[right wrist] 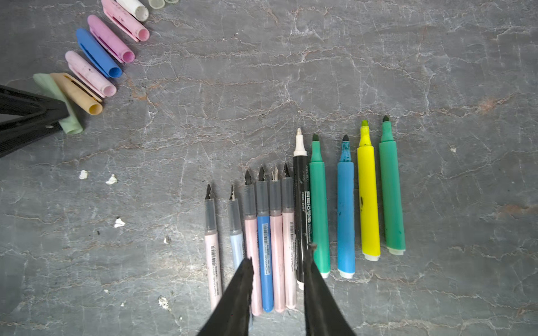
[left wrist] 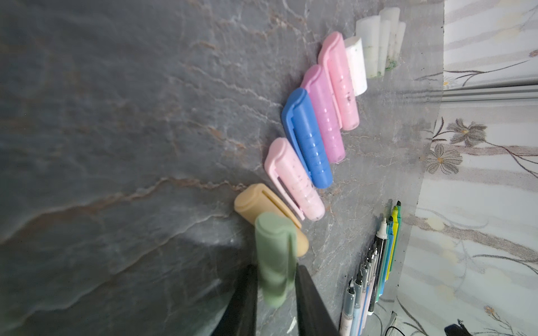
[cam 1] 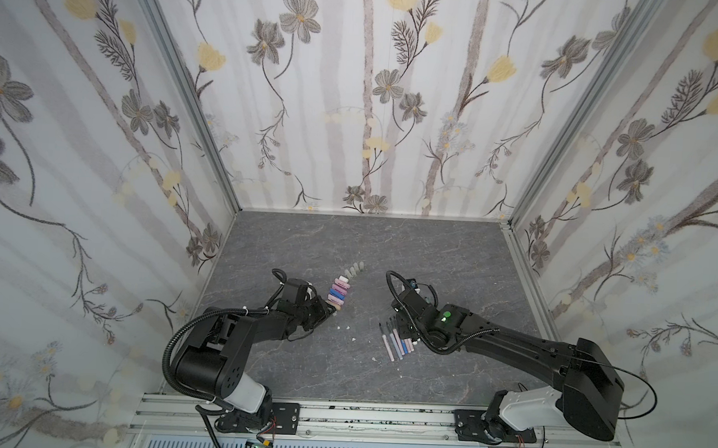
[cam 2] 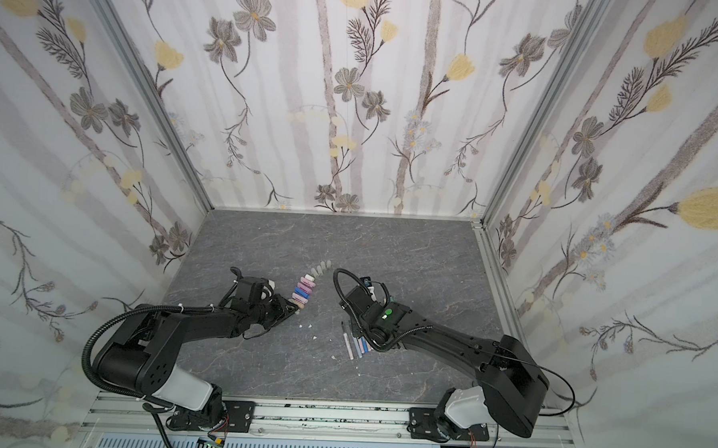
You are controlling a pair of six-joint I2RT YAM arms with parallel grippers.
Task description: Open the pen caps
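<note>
Green cap (left wrist: 273, 241) sits between the left end effector's (left wrist: 275, 269) jaws, beside the peach cap (left wrist: 256, 203); whether gripped I cannot tell. Right end effector (right wrist: 280, 253), part open and empty, hovers above the uncapped pens (right wrist: 301, 203) on the desk (right wrist: 436, 72).

Eleven uncapped writing tools line the worktop (right wrist: 378, 58): six slim pens (right wrist: 265, 247) and five thick markers (right wrist: 368, 197). Eleven loose caps lie apart: six coloured caps (right wrist: 97, 53), five pale caps (left wrist: 355, 65).
</note>
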